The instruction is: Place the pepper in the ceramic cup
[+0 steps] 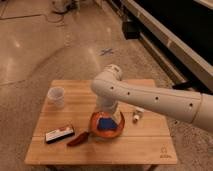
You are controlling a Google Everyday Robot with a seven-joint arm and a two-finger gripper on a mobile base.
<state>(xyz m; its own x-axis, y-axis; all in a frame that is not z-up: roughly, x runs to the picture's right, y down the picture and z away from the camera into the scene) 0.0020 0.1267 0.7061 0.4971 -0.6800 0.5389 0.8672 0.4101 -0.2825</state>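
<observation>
The pepper (79,138), small and dark red, lies on the wooden table (135,150) near the front, just left of the orange bowl. The ceramic cup (56,96), plain white, stands upright at the table's left rear. My white arm reaches in from the right and bends down over the middle of the table. Its gripper (105,114) hangs open over the orange bowl, right of and behind the pepper and well right of the cup. The arm hides most of the gripper. Nothing shows in it.
An orange bowl (120,128) with a blue object inside sits under the gripper. A black-and-white box (59,134) lies left of the pepper. A tiny white bottle (136,116) lies right of the bowl. Shiny floor surrounds the table; a dark counter runs along the right.
</observation>
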